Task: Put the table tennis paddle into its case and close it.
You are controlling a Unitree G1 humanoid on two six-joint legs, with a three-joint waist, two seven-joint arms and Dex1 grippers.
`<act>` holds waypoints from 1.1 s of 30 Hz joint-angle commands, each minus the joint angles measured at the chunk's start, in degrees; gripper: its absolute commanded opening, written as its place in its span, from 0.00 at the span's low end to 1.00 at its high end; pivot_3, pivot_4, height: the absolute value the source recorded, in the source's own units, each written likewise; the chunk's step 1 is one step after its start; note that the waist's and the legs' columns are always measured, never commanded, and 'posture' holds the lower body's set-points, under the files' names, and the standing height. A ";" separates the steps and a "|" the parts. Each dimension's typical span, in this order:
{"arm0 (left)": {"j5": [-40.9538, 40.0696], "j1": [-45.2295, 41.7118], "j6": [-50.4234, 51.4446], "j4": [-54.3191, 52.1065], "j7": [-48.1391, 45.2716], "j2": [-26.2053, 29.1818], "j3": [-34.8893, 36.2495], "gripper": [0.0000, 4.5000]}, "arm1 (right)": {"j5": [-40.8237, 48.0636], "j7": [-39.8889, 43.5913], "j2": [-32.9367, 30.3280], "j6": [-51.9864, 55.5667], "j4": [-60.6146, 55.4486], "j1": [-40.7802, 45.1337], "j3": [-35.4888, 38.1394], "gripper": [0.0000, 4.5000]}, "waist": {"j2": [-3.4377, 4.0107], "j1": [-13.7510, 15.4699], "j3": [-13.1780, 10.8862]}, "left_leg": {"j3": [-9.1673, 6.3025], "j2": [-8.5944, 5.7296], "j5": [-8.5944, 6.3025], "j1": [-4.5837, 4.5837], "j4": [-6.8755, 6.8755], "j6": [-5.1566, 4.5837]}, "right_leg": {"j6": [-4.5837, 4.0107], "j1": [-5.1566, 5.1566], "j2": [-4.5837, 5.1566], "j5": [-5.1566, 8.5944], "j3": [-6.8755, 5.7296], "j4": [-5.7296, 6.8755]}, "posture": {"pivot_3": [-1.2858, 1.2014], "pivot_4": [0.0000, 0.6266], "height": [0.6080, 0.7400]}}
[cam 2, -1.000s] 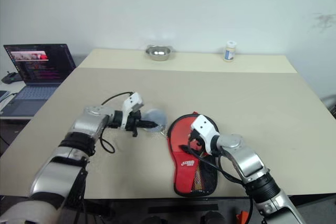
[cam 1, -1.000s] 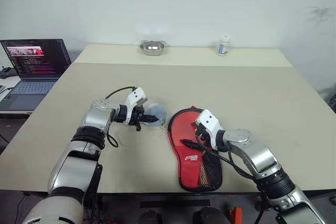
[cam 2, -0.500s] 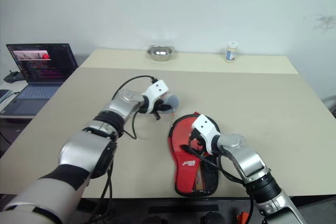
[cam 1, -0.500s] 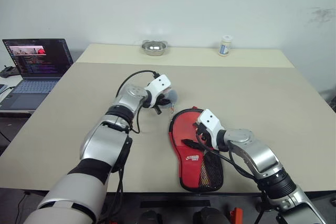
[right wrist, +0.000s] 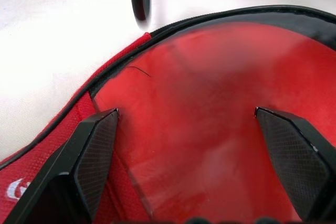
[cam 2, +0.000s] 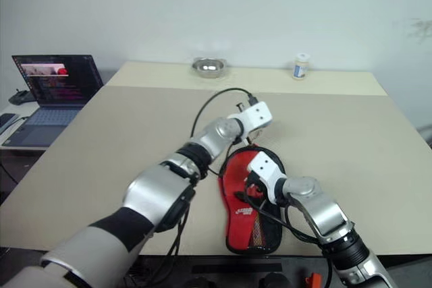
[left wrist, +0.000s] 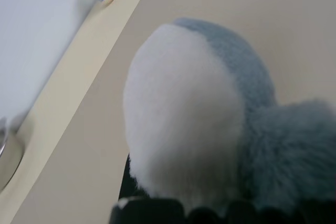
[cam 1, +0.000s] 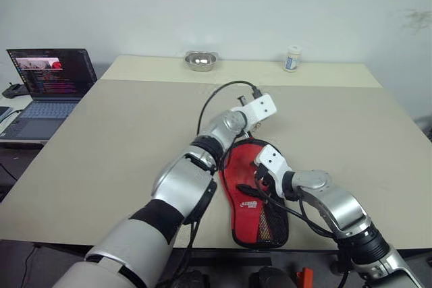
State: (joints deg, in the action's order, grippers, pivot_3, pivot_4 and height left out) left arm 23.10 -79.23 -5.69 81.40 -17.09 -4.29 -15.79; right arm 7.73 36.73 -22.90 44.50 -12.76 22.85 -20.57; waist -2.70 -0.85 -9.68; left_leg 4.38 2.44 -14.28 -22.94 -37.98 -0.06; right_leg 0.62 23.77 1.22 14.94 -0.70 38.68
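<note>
The left pincer (cam 1: pixel 264 125) pinches a fluffy grey-white tag (left wrist: pixel 199 124) (chained to the zip, presumably) above the case (cam 1: pixel 253 190). The right pincer (right wrist: pixel 197 150), spread wide at lower centre, may let the case drag across the tabletop (cam 1: pixel 135 139).

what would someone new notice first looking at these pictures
The red case lying at the table's near edge, with the right gripper open over it. Just beyond it, the left gripper carries a fluffy grey-and-white tag above the case's round end. Far behind sit a steel bowl, a small bottle and an open laptop.
</note>
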 commanded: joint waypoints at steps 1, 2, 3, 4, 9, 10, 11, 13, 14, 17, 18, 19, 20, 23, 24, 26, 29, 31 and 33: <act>-0.27 -5.02 -3.87 -2.64 -0.16 -4.21 1.03 0.12 | -1.20 0.31 -0.65 6.11 3.99 -4.41 -5.85 1.00 | 0.00 0.03 0.00 | 0.01 -0.01 0.00 0.00 0.00 0.00 | 0.00 -0.01 0.00 0.00 0.00 -0.03 | 0.52 0.24 1.00; -0.67 -5.06 -3.98 -2.69 -1.23 -5.50 1.38 0.12 | -1.21 0.15 -0.59 6.19 3.97 -4.44 -5.80 1.00 | 0.01 0.03 0.01 | 0.02 -0.01 -0.01 0.00 0.01 0.00 | 0.00 -0.01 0.00 0.00 0.02 -0.05 | 0.52 0.24 1.00; -0.96 -5.03 -4.10 -2.74 -2.14 -6.54 1.67 0.12 | -1.23 -0.03 -0.48 6.22 4.05 -4.38 -5.78 1.00 | 0.03 0.03 0.02 | 0.03 -0.01 -0.01 0.01 0.02 0.00 | 0.00 -0.01 0.00 0.00 0.01 -0.05 | 0.52 0.24 1.00; -1.14 -4.91 -4.27 -2.79 -3.04 -7.44 1.86 0.12 | -1.28 -0.23 -0.37 6.22 4.15 -4.28 -5.72 1.00 | 0.04 0.02 0.02 | 0.02 0.00 -0.01 0.01 0.03 0.00 | 0.00 0.00 0.00 0.00 0.00 -0.06 | 0.52 0.24 1.00; -0.96 -3.75 -4.16 -2.79 -6.01 -8.57 1.66 0.12 | -1.33 -0.64 -0.04 6.12 4.57 -3.73 -5.36 1.00 | 0.13 -0.02 0.06 | -0.03 0.04 -0.01 0.02 0.04 0.00 | -0.01 -0.01 -0.03 0.01 -0.03 -0.05 | 0.52 0.24 1.00; -0.89 -3.53 -4.03 -2.77 -6.57 -8.59 1.57 0.12 | -1.36 -0.68 0.00 6.09 4.63 -3.67 -5.35 1.00 | 0.13 -0.03 0.06 | -0.02 0.03 -0.01 0.02 0.04 0.00 | -0.01 -0.01 -0.04 0.01 -0.02 -0.05 | 0.52 0.24 1.00; -0.72 -3.31 -3.98 -2.74 -7.14 -8.55 1.39 0.12 | -1.39 -0.72 0.02 6.07 4.65 -3.64 -5.35 1.00 | 0.13 -0.04 0.06 | -0.01 0.03 -0.01 0.02 0.04 0.00 | -0.01 -0.01 -0.04 0.01 -0.01 -0.06 | 0.52 0.24 1.00; -0.99 -2.21 -3.27 -2.61 -11.80 -8.67 1.27 0.12 | -1.46 -0.72 0.06 5.92 4.77 -3.48 -5.41 1.00 | 0.14 -0.07 0.07 | -0.01 0.03 -0.01 0.02 0.03 0.00 | -0.01 -0.01 -0.04 0.00 -0.02 -0.05 | 0.52 0.24 1.00; -0.83 -1.85 -3.32 -2.63 -12.58 -8.65 1.06 0.20 | -1.47 -0.71 0.09 5.90 4.82 -3.40 -5.41 1.00 | 0.14 -0.08 0.07 | -0.02 0.03 -0.01 0.03 0.03 0.00 | -0.01 -0.02 -0.04 0.00 -0.03 -0.05 | 0.52 0.24 1.00; -0.60 -0.58 -3.76 -2.73 -15.17 -8.47 0.73 0.44 | -1.53 -0.63 0.19 5.73 5.19 -2.88 -5.31 1.00 | 0.15 -0.13 0.08 | -0.02 0.04 -0.01 0.03 0.03 0.00 | -0.01 -0.02 -0.05 0.01 -0.02 -0.05 | 0.52 0.24 1.00; -0.56 -0.13 -4.17 -2.79 -15.59 -8.24 0.71 0.52 | -1.64 -0.73 0.24 5.52 5.52 -2.65 -5.20 1.00 | 0.15 -0.15 0.08 | -0.02 0.04 -0.01 0.03 0.04 0.00 | -0.01 -0.02 -0.05 0.01 -0.02 -0.05 | 0.52 0.24 1.00; -0.59 0.19 -4.50 -2.85 -15.60 -8.03 0.78 0.60 | -1.91 -0.95 0.23 5.20 5.91 -2.44 -5.13 1.00 | 0.15 -0.17 0.08 | -0.02 0.05 -0.01 0.04 0.03 0.00 | -0.01 -0.02 -0.05 0.01 -0.02 -0.05 | 0.52 0.24 1.00; -0.62 0.41 -4.68 -2.89 -15.57 -7.83 0.88 0.69 | -2.22 -1.30 0.24 4.90 6.37 -2.23 -4.99 1.00 | 0.15 -0.17 0.08 | -0.02 0.05 -0.01 0.04 0.03 0.00 | -0.01 -0.02 -0.05 0.01 -0.02 -0.04 | 0.52 0.24 1.00; -1.22 0.53 -4.95 -3.08 -14.56 -7.06 1.71 0.92 | -2.40 -2.56 0.89 4.45 7.97 -1.47 -3.58 1.00 | 0.15 -0.19 0.08 | -0.03 0.05 -0.01 0.05 0.03 0.00 | -0.01 -0.02 -0.05 0.00 -0.01 -0.02 | 0.52 0.24 1.00; -1.88 0.40 -4.78 -3.13 -14.73 -6.83 2.39 1.00 | -2.33 -2.76 1.06 4.34 8.23 -1.24 -3.20 1.00 | 0.15 -0.29 0.09 | -0.03 0.06 0.00 0.07 0.02 0.00 | -0.01 -0.03 -0.05 0.00 -0.01 0.00 | 0.52 0.24 1.00; -3.47 -0.04 -4.53 -3.25 -15.87 -6.19 3.86 1.00 | -2.25 -3.19 1.37 4.17 8.54 -0.84 -2.51 1.00 | 0.15 -0.56 0.08 | -0.03 0.07 0.00 0.09 0.00 0.00 | -0.01 -0.04 -0.05 0.00 0.00 0.04 | 0.52 0.24 1.00; -4.97 -0.83 -5.15 -3.58 -16.34 -4.56 5.82 1.00 | -1.95 -3.75 1.77 4.30 8.26 -0.29 -1.39 1.00 | 0.15 -0.72 0.08 | -0.06 0.07 0.00 0.09 0.00 -0.01 | 0.00 -0.03 -0.05 0.00 -0.02 0.07 | 0.52 0.24 1.00; -5.91 -1.29 -5.27 -3.78 -15.30 -2.67 7.37 1.00 | -1.51 -4.27 2.05 4.89 6.84 -0.01 -0.27 1.00 | 0.16 -0.78 0.08 | -0.06 0.08 0.00 0.08 0.00 -0.01 | 0.00 -0.02 -0.05 0.00 -0.02 0.06 | 0.52 0.24 1.00; -7.38 -1.80 -5.11 -4.03 -14.10 -0.10 9.44 1.00 | -0.29 -4.62 2.18 6.68 3.40 0.15 1.56 1.00 | 0.16 -0.84 0.07 | -0.05 0.08 0.00 0.07 0.01 -0.01 | 0.00 -0.02 -0.05 0.00 -0.01 0.06 | 0.52 0.24 1.00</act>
State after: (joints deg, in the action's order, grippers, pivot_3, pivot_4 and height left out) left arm 17.78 -78.64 -9.66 80.15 -32.57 -6.70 -8.45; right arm 7.96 33.59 -19.85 46.18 -11.25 24.86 -19.95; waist -2.53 -1.69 -9.61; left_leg 4.33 2.51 -14.28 -22.87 -37.98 -0.06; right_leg 0.61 23.76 1.17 14.94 -0.70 38.74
